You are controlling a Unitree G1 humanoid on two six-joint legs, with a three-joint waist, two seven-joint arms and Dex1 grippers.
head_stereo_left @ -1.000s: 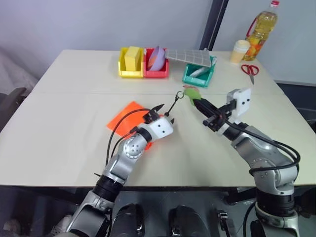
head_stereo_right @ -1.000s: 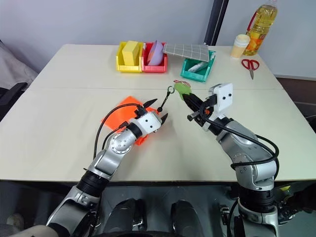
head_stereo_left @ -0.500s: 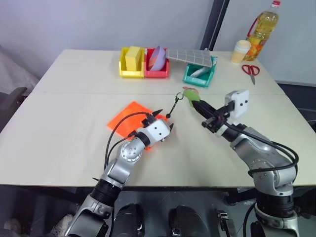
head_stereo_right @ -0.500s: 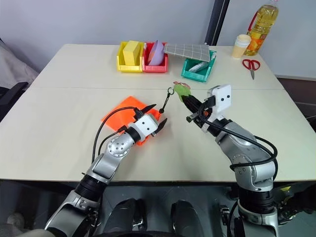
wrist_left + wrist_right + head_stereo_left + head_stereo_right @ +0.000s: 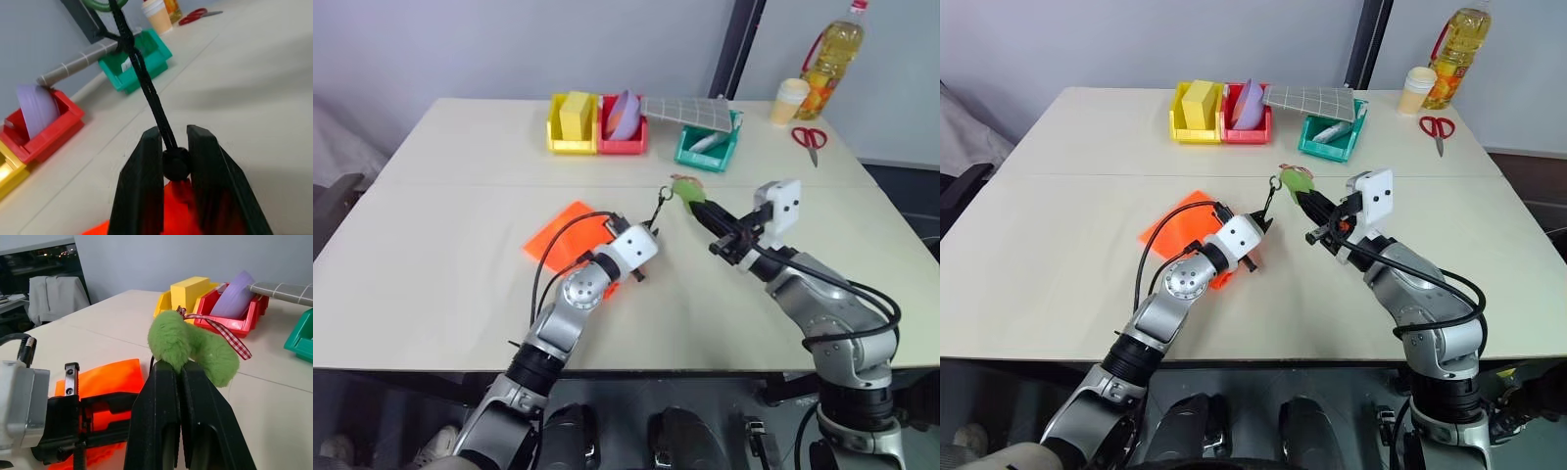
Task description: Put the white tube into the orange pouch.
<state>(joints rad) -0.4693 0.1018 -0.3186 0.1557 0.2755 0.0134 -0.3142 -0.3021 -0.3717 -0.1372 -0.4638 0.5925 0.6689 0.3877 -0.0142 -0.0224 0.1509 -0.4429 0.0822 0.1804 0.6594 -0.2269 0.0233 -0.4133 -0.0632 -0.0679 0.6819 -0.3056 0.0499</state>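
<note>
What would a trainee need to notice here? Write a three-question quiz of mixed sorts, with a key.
1. True or false: the left end effector is closed on the black cord.
2. The right end effector holds: A) a spoon, B) the green fuzzy tag, C) a banana.
3. Fill in: the orange pouch lies on the ___.

Key: 1 true; 2 B; 3 table.
</note>
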